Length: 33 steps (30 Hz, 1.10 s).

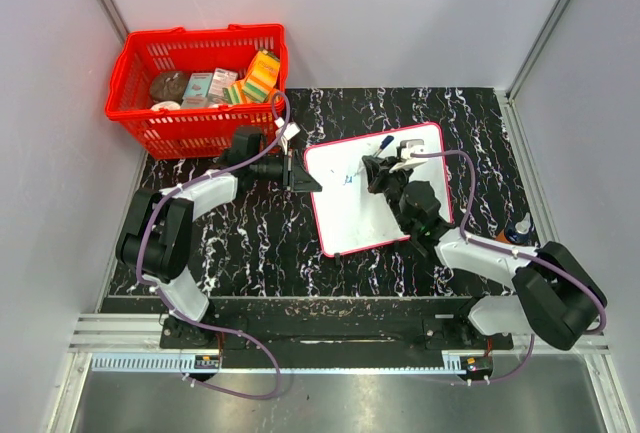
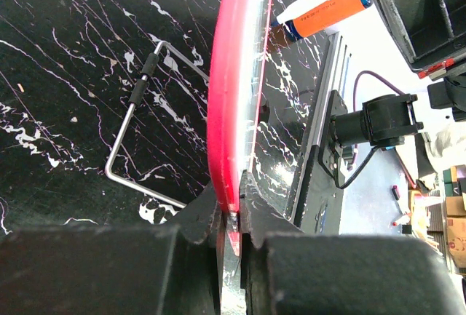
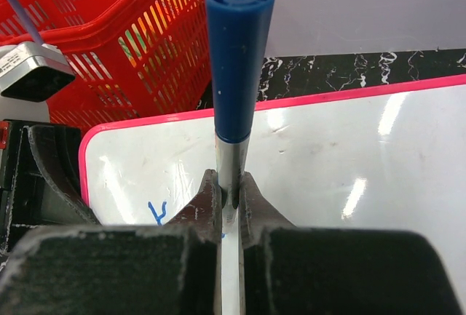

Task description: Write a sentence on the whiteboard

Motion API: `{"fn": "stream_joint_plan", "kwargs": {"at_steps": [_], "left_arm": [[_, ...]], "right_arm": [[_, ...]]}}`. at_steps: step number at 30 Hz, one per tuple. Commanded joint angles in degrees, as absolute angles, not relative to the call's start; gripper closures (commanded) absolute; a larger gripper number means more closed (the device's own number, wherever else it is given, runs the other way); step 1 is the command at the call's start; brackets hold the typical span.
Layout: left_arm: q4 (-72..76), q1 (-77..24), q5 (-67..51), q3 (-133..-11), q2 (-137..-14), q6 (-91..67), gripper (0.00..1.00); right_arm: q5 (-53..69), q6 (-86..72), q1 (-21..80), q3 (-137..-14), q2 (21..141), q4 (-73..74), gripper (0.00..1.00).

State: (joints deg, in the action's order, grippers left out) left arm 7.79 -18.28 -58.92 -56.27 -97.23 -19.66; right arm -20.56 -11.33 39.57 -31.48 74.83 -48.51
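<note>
The right gripper [image 3: 229,198] hangs in front of the middle of the whiteboard [image 1: 350,223], pressed tight on the silver barrel of a blue-ended marker [image 3: 239,60]; the marker's writing tip is hidden behind the fingers, so whether it touches the whiteboard cannot be told; the whiteboard stands propped up at a slant, a little askew, on the black, white-veined table [image 1: 250,253], and the right arm covers part of its right half from above; of the sentence [image 3: 156,213] only a blue stroke or two shows, just left of the right gripper, too small to read and cut off by the gripper's own body in the right wrist view; the left gripper [image 2: 231,214] pinches the whiteboard's red frame at its left edge, seen edge-on in the left wrist view, where the dark fingers fill the bottom of the picture; where it is gripped, that edge is well off the table; behind the whiteboard a bent metal wire [image 2: 145,76] leg with a black sleeve props it up, one end running out of sight at the frame; well to the right of the whiteboard lies a white tube [image 2: 328,13] with an orange label and a blue cap; beyond the whiteboard's far left corner stands a red basket [image 1: 165,138], packed with boxes and packets whose labels are too small to read.
</note>
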Motion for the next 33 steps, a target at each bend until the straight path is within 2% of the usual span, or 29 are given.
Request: {"fn": "stream_joint_plan", "kwargs": {"at_steps": [1, 15, 33], "left_arm": [[3.96, -20.57, -53.0, -55.37, -98.35, -10.63, 1.0], [3.34, -20.83, -52.65, -55.46, -98.26, -10.2, 1.0], [3.08, -21.01, -52.47, -55.63, -98.52, -9.93, 1.0]], "right_arm": [[-22.85, -10.55, 38.94, -33.84, 75.5, -50.62, 1.0], [-22.77, -12.04, 38.23, -31.65, 77.69, -51.76, 1.0], [-22.5, -14.06, 38.23, -27.42, 73.39, -48.78, 1.0]]}}
